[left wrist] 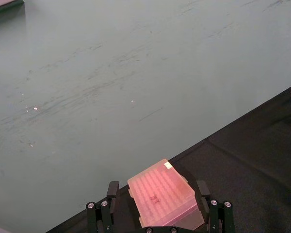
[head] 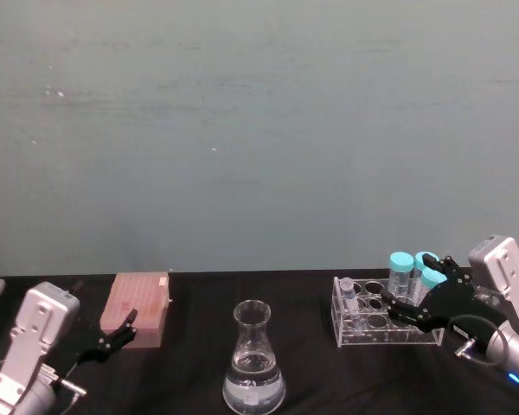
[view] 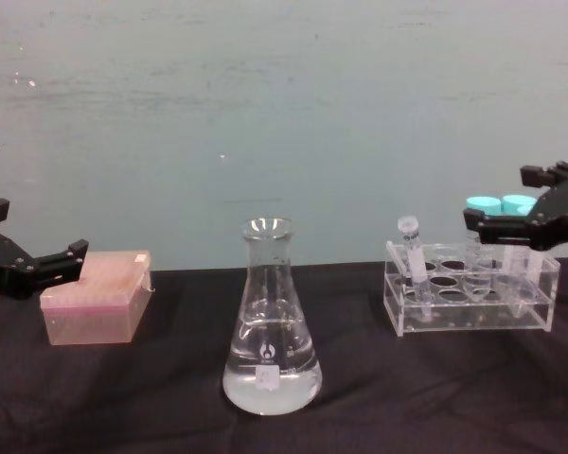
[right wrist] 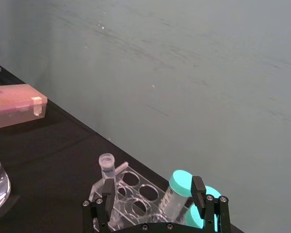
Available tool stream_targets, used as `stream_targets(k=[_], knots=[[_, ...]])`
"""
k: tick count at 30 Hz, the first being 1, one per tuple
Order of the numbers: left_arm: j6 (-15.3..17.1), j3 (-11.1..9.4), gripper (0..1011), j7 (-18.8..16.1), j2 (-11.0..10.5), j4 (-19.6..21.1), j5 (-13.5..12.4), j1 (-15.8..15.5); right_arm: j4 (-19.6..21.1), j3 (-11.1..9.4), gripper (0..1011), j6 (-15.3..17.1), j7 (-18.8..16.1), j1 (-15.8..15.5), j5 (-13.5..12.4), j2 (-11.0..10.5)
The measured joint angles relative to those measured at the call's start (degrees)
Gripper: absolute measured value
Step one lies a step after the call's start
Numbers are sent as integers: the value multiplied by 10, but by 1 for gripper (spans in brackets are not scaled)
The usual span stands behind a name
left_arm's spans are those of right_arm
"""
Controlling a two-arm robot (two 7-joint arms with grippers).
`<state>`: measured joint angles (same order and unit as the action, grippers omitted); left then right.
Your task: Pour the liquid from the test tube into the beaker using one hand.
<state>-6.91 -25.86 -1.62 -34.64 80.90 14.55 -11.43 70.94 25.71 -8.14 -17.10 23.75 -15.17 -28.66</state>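
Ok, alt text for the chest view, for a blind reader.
A glass beaker of clear liquid stands centre; right of it the test tube sits in a clear rack, with the right gripper, jaws open, by its teal-capped tubes. The left gripper hangs beside a pink box.

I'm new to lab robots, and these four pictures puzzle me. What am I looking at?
This is a robot with two arms, each ending in a black two-fingered gripper. One picture is taken from its head, one from its chest and one from each wrist. On the black table stand a glass flask holding clear liquid, a clear rack with a small open tube and teal-capped tubes, and a pink box. The left gripper is open beside the pink box. The right gripper is open by the rack. Neither holds anything.
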Motion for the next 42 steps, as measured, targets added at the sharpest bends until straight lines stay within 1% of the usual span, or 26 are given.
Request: stream_targets(k=[6,9,17,23,34,42], knots=[[0,0,1000,0,0,0,0,0,-15,1,1003,-3,-23,15,1,10],[0,0,1000,0,0,0,0,0,-26,3,1003,-6,-38,23,7,17],[0,0,1000,0,0,0,0,0,-47,9,1003,-9,-63,38,18,29],[0,0,1000,0,0,0,0,0,-73,16,1003,-13,-87,55,32,42],[0,0,1000,0,0,0,0,0,-118,19,1003,-20,-114,81,48,67],[0,0,1000,0,0,0,0,0,-147,14,1003,-22,-125,94,56,81]])
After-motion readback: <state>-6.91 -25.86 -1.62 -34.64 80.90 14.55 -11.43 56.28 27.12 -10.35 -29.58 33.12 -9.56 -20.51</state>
